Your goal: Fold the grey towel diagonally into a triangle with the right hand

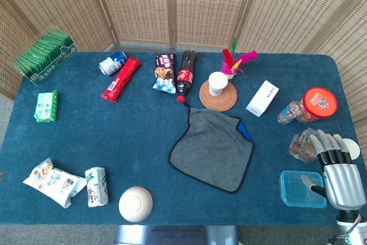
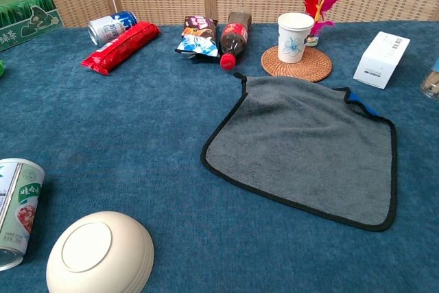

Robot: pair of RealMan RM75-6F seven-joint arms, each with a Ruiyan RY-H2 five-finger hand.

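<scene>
With the fold not yet begun, the right hand (image 1: pixel 339 176) hovers with fingers (image 1: pixel 327 143) spread and empty, the grey towel (image 1: pixel 212 147) lying flat on the desk (image 1: pixel 86 136) well left of them, a corner awaiting a pinch.

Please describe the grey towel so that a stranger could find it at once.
On the blue table, look just in front of the round woven coaster holding a paper cup. The grey towel lies flat there, the only cloth, edged in black.
</scene>
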